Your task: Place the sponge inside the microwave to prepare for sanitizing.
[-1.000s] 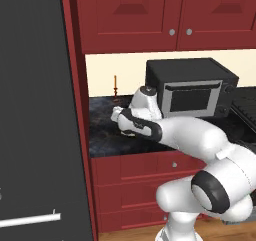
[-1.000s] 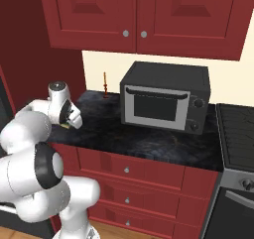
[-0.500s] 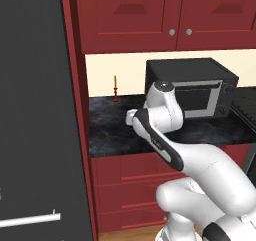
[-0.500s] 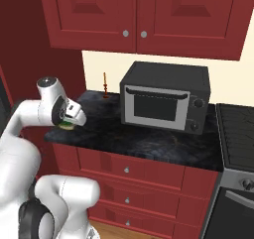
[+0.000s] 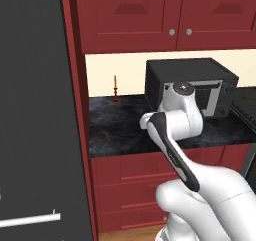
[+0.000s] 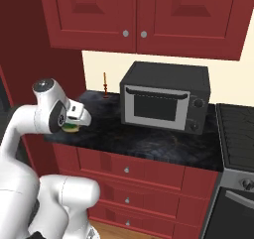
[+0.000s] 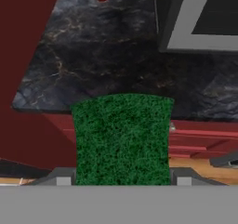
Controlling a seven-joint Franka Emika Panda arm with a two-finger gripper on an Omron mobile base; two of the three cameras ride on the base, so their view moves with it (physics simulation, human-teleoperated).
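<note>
Jaws grip the sponge in front of dark marble counter, seemingly just off its front edge.

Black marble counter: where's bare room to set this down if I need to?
The dark marble counter is bare between the red candlestick at the wall, the front edge and the freestanding black silver-framed oven. Bare strip before the oven. Tight behind it. The gripper holds the green-faced sponge.

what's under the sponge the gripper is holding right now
The sponge, clamped in the gripper, hangs off the counter: below it the hand view shows the dark counter edge, red drawer fronts and wood floor. Whatever lies directly behind it is covered.
</note>
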